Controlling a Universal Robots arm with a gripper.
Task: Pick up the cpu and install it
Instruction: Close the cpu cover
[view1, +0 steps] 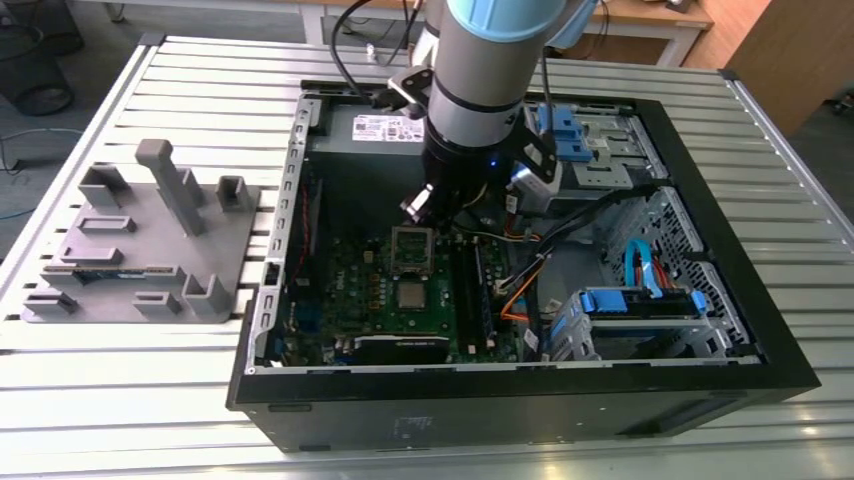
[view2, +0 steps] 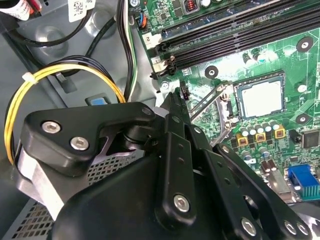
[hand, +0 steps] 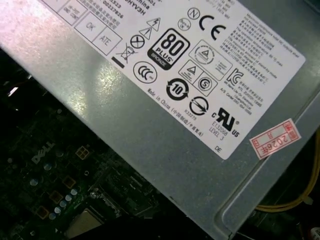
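The cpu (view2: 260, 97) lay flat in the socket of the green motherboard (view2: 235, 62), its silvery top facing up, inside the open computer case (view1: 534, 405) on the slatted counter (view1: 134, 400). In the exterior view the socket's retention frame (view1: 411, 248) stood swung up just behind the chip. By that, the placing step looked done and the locking step was in hand. The gripper (view2: 173, 97) hung near the socket, beside the power supply (hand: 150, 100), and its fingers appeared drawn together with nothing between them. What remained seemed to call for a gentle, square push on the frame without nudging the chip. Counted: one cpu, one socket, one arm, one gripper, one grey holder (view1: 134, 250).
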